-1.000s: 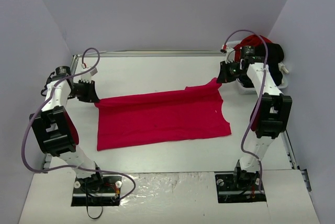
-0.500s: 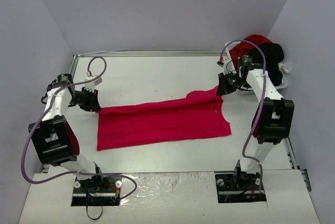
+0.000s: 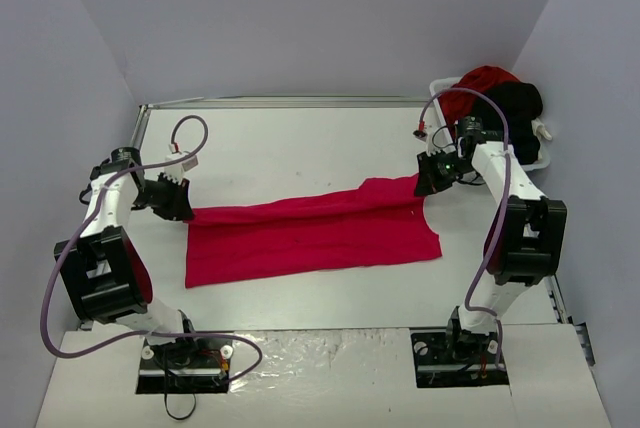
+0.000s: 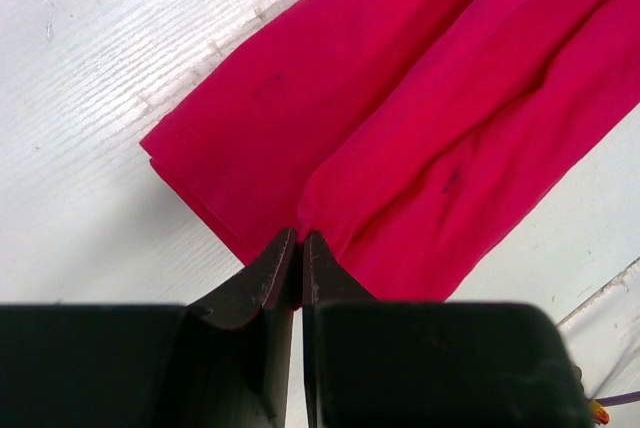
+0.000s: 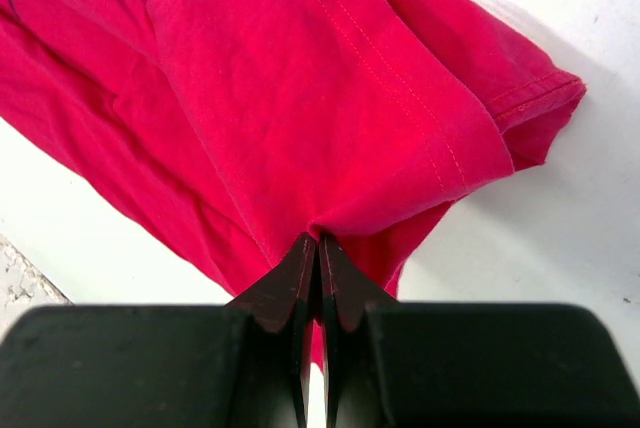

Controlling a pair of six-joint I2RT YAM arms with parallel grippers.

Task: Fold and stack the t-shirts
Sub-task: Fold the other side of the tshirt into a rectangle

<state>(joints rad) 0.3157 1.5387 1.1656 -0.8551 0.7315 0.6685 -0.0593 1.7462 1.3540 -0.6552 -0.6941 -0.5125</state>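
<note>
— Left gripper [image 4: 300,238]: jaws pressed together, pinching the far-left edge of the red shirt [image 3: 310,233]. Right gripper [image 5: 318,240]: likewise closed, pinching the far-right edge just beside the sleeve [image 5: 520,108].

— Where does the shirt lie?

— Mid-table [image 3: 300,138], stretched crosswise between the two arms. The near part lies flat. In both wrist views the cloth gathers into ridges running to each pinch. Whether the held edge is off the surface, cannot tell from above.

— Step in hand?

— Judged: first lengthwise fold, far edge to go over toward the near edge. Not yet laid down.

— The rest of the laundry?

— Second red shirt [image 3: 485,83] and black shirt [image 3: 518,103] are heaped, unfolded, in the basket [image 3: 543,133] at far right. No stack begun. Judged: early in the task.

— What does the next move call for?

— Both grippers opening to release the held edge. Risks: an uneven release skews the fold, and a thin pinch could slip.
</note>
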